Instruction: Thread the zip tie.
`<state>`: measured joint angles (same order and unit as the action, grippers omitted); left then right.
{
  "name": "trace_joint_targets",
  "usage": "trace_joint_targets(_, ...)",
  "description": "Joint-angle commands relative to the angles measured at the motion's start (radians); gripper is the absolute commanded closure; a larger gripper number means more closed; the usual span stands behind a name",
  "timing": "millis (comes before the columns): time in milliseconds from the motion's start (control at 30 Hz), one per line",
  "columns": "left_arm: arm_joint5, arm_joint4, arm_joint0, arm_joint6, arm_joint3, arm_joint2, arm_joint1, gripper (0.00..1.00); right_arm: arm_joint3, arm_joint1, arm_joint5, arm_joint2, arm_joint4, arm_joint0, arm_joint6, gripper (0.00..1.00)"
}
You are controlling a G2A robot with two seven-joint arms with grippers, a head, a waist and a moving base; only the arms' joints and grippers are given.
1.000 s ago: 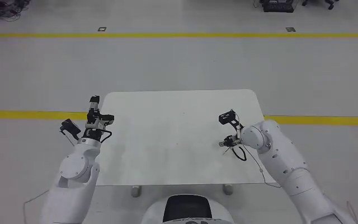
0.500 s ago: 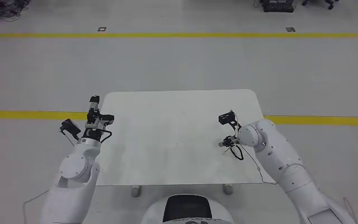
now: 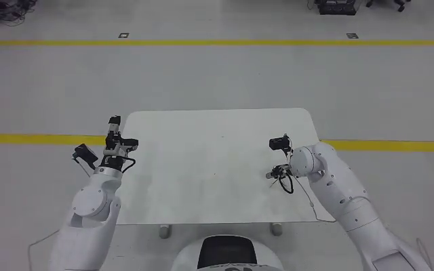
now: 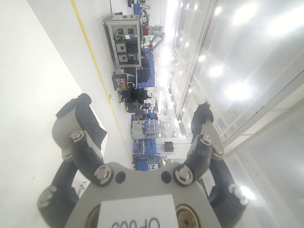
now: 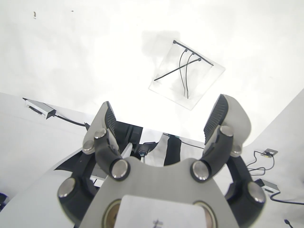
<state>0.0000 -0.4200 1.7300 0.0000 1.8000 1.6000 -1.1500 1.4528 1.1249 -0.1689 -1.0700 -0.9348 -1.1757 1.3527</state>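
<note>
Zip ties (image 5: 182, 67), a few black ones crossing, lay on a clear square sheet (image 5: 201, 88) close to an edge of the white table (image 3: 203, 135); which edge, couldn't tell. Right gripper (image 5: 163, 100) hung just above them over the table's right side (image 3: 271, 174), jaws wide, holding nothing. Left gripper (image 4: 142, 102) sat at the table's left edge (image 3: 114, 122), also wide and empty. Yellow floor line (image 3: 217, 43) ran beyond the far edge.

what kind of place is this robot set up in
Probably an industrial robotics lab or workshop hall: a yellow floor line, an open equipment cabinet among workstations, and rows of ceiling lights high overhead.
</note>
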Motion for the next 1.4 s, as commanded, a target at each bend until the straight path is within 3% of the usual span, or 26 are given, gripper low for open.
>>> trace_joint_targets(0,0.000,0.000,0.000,0.000,0.000,0.000,0.000,0.00,0.000,0.000,0.000,0.000,0.000,0.000,0.000,0.00)
trace_joint_targets(200,0.000,0.000,0.000,0.000,0.000,0.000,0.000,0.00,0.002,0.000,0.021,0.012,-0.029,-0.013,-0.043,0.00)
trace_joint_targets(367,0.000,0.000,0.000,0.000,0.000,0.000,0.000,0.00,-0.043,0.008,0.013,0.043,-0.043,0.000,-0.045,0.00)
trace_joint_targets(700,0.000,0.000,0.000,0.000,0.000,0.000,0.000,0.00,-0.045,0.008,0.013,0.044,-0.042,0.002,-0.046,0.00)
trace_joint_targets(900,0.000,0.000,0.000,0.000,0.000,0.000,0.000,0.00,-0.026,-0.001,0.120,0.036,-0.057,-0.018,-0.073,0.00)
trace_joint_targets(1367,0.000,0.000,0.000,0.000,0.000,0.000,0.000,0.00,-0.046,-0.001,0.114,0.028,-0.061,-0.027,-0.111,0.00)
